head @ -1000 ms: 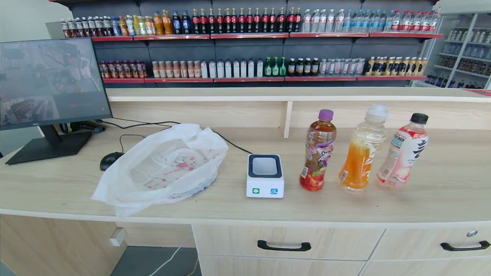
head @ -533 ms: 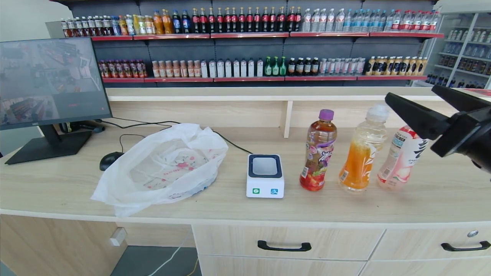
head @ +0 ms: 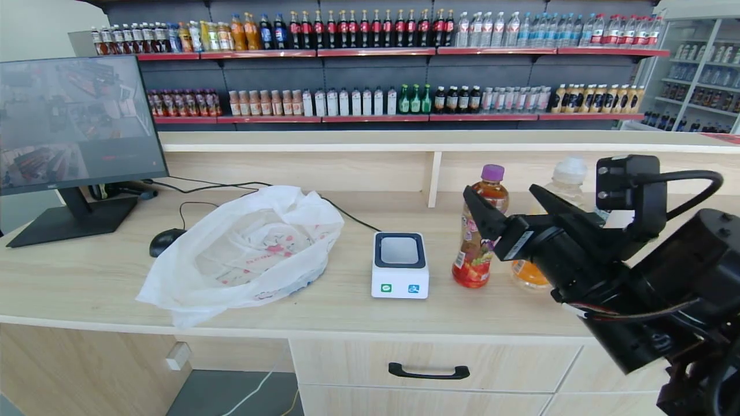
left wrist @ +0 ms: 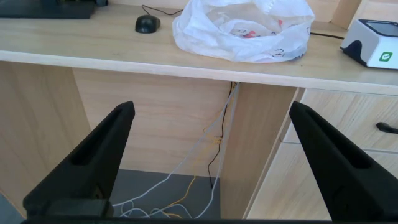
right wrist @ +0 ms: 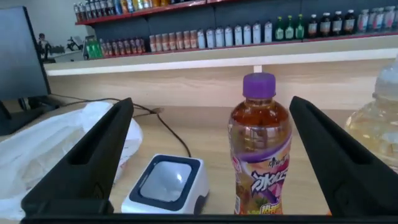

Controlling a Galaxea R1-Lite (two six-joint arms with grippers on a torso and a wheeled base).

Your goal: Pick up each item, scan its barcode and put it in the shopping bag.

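Fingers [head: 483, 215] of the right gripper [head: 500, 192] are released and spread wide, grasping nothing. They are levelled at the purple-capped bottle [head: 474, 263], which stands upright on the counter [head: 347, 312] just right of the scanner [head: 400, 264]. The left gripper [left wrist: 211, 106] hangs below counter level on the near left, also spread and empty. The shopping bag [head: 248, 254] lies slumped on the counter left of the scanner.

Hazards, as judged:
- The orange bottle [head: 525, 276] stands just beside the target on its right. With so little room between them, the right-hand finger may strike it on the way in and topple it.
- The bottles are tall and narrow. A push from one finger before the other makes contact would likely tip the target towards the scanner.
- A grip high on the bottle may let it swing, spoiling the barcode's presentation to the scanner window.
- The bag's mouth is open but its sides are slumped, so a bottle let go there may roll off onto the counter.

Change noted: one second ago no arm is in the head view. Half a second ago the right gripper is entering at the far right edge, over the pink bottle. It has since travelled left and now covers most of the two right-hand bottles. Bottles, scanner and bag have not shifted.
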